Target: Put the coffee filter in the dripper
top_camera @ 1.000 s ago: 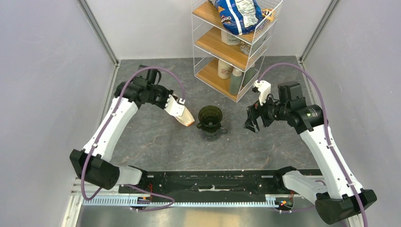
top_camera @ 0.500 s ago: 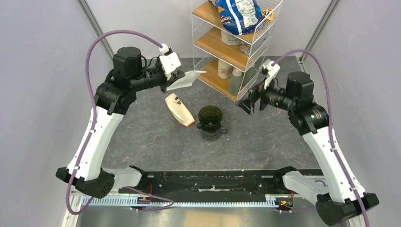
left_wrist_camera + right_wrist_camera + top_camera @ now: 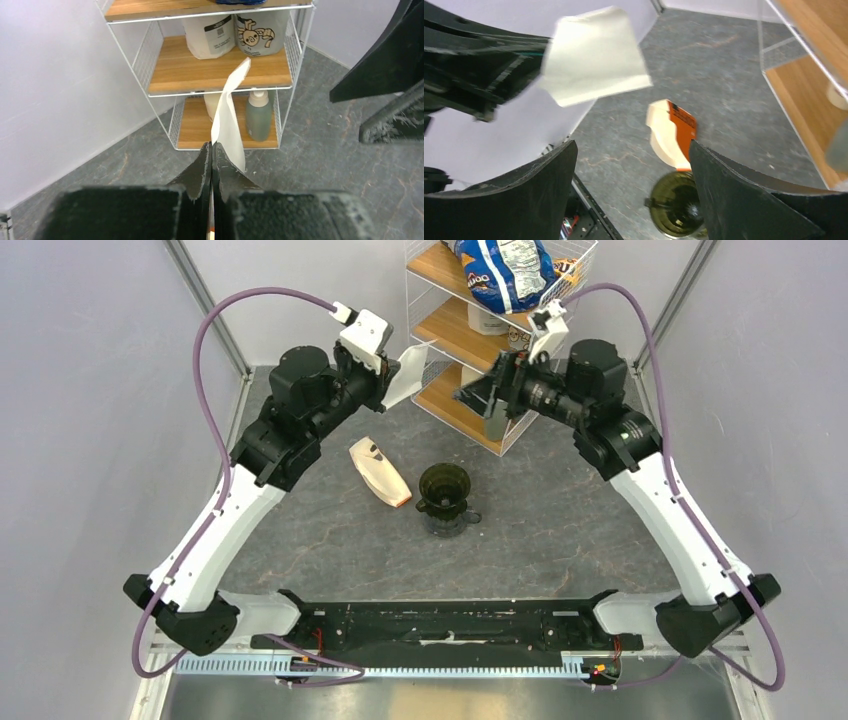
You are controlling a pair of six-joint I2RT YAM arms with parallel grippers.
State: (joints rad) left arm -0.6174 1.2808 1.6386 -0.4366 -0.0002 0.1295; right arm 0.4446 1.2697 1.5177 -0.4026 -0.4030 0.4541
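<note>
My left gripper [image 3: 392, 380] is raised high at the back and shut on the white coffee filter [image 3: 408, 376], which sticks out flat past its fingertips; it also shows in the left wrist view [image 3: 229, 116] and the right wrist view [image 3: 593, 56]. My right gripper [image 3: 484, 396] is open and empty, raised near the shelf and facing the filter a short way off. The dark dripper [image 3: 445, 491] stands on the table at the centre, below both grippers; it shows in the right wrist view [image 3: 676, 205] too.
A tan flat packet with an orange end [image 3: 379, 472] lies left of the dripper. A white wire shelf [image 3: 480, 330] with wooden boards, cups, a bottle and a blue bag stands at the back, close behind both grippers. Grey walls flank the table.
Both arms rose and swung inward toward each other. My left gripper carried the filter up and right. My right gripper moved up and left to face it.
</note>
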